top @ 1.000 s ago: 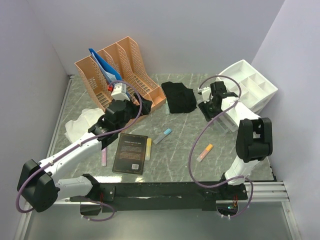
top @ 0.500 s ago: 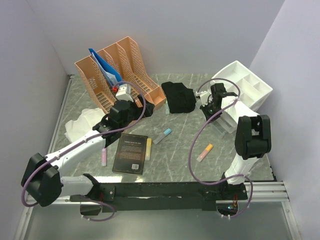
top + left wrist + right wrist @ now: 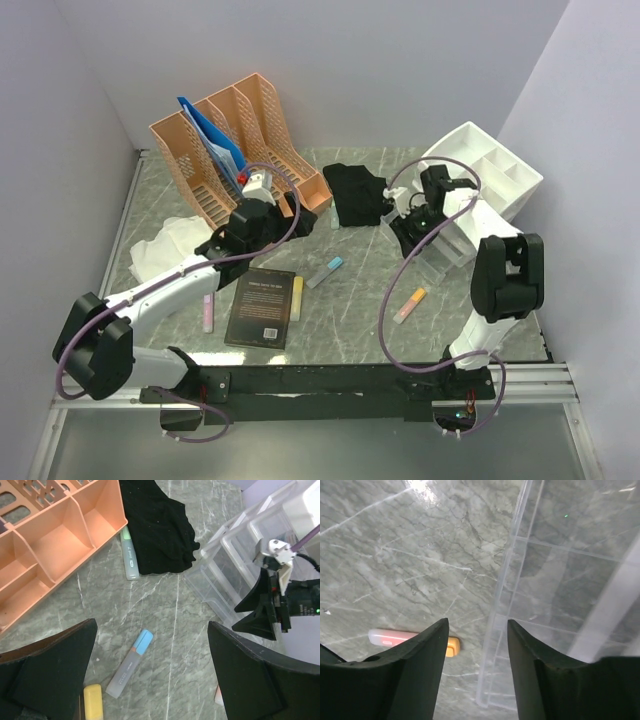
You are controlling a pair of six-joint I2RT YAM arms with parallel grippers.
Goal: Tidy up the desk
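Observation:
The desk (image 3: 360,300) is a grey-green marble top. My left gripper (image 3: 258,228) hangs wide open near the orange file rack (image 3: 240,150). In the left wrist view the left gripper (image 3: 151,630) holds nothing, and a blue-capped highlighter (image 3: 129,665) lies on the desk below it. My right gripper (image 3: 405,225) is open and holds nothing. It sits just above the desk at the near-left edge of a clear plastic drawer (image 3: 440,250). In the right wrist view the right gripper (image 3: 477,625) frames the drawer's rim (image 3: 495,655), with an orange-capped highlighter (image 3: 451,646) behind one finger.
A black book (image 3: 262,307) lies near the front with a yellow highlighter (image 3: 297,298) beside it. A pink highlighter (image 3: 208,313) lies to its left and an orange one (image 3: 410,304) to its right. A black cloth (image 3: 358,193), a white cloth (image 3: 170,245) and a white organiser (image 3: 490,175) lie further back.
The left gripper has moved down a little by the file rack. The right gripper has come forward and left, off the drawer towards its near-left edge.

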